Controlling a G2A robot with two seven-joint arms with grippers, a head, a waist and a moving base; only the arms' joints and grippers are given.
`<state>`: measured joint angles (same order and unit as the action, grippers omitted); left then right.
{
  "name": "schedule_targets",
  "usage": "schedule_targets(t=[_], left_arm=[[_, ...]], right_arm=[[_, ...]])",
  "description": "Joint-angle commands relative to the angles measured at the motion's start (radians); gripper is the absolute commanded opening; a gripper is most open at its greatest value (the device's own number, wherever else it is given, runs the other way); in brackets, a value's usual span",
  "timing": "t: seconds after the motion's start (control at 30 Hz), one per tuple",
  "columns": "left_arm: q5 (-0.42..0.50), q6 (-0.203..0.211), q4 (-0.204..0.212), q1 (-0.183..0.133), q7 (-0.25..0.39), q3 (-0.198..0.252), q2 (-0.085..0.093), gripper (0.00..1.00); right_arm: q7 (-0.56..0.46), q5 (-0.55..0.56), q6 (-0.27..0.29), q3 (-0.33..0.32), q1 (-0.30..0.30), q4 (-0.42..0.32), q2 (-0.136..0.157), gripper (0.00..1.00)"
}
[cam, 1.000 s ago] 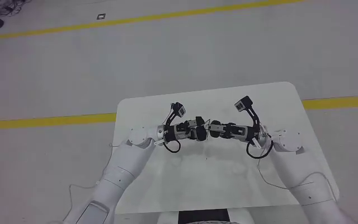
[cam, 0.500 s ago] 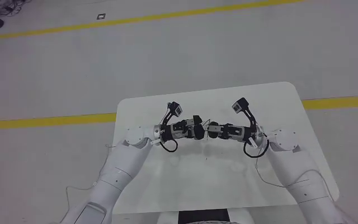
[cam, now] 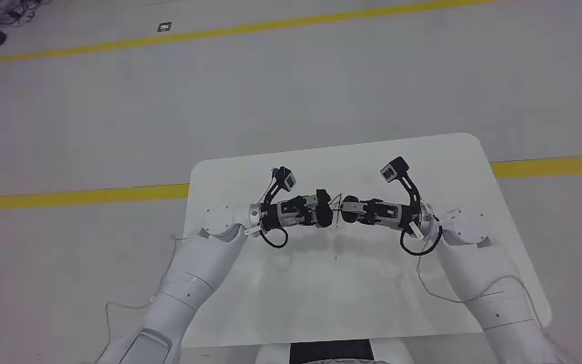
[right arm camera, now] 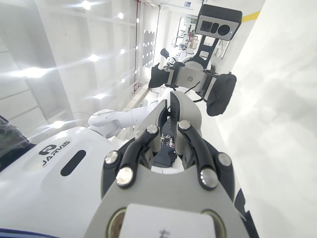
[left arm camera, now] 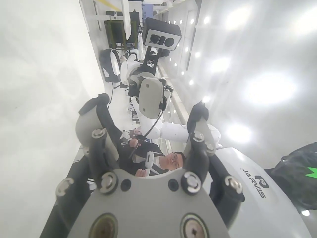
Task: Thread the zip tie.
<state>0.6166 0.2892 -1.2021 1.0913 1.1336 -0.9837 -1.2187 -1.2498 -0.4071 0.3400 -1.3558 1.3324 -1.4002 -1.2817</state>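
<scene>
The left gripper (cam: 321,211) hung above the middle of the white desk (cam: 455,168), pointing across toward the other arm. Its fingers (left arm camera: 100,115) stood wide apart, with nothing between the black pads. In the right wrist view the two pads sat on either side of that gripper's grey body.

Just past their tips, in the small gap between the two grippers, was the zip tie (cam: 337,208), a thin dark strip up off the desk. From above it was too thin to tell where its ends lay or whether any part was looped. It could not be told whether the strip touched the left pads.

The right gripper (cam: 348,210) faced the left one nearly tip to tip. Its fingers were drawn almost together, leaving only a narrow slot. A thin dark line ran along that slot, so they appeared to pinch the zip tie.

Both arms came in from the near edge of the desk with their elbows spread outward. On the floor on either side of the desk ran a yellow line (cam: 91,196).
</scene>
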Motion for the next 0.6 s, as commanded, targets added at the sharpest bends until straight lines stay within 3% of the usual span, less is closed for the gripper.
schedule_targets(t=[0.0,0.3,0.57], left_arm=[[0.015,0.000,0.003,-0.002,0.009,0.005,-0.001,0.76],[0.047,0.004,0.025,-0.021,0.028,0.033,-0.006,0.73],[0.068,0.010,0.031,-0.029,0.035,0.049,-0.009,0.61]], right_arm=[[-0.004,-0.004,0.000,-0.001,-0.001,0.001,-0.003,0.00],[-0.018,-0.009,0.000,-0.003,-0.005,0.003,-0.018,0.00],[-0.028,0.015,0.000,0.003,-0.012,0.027,-0.029,0.00]])
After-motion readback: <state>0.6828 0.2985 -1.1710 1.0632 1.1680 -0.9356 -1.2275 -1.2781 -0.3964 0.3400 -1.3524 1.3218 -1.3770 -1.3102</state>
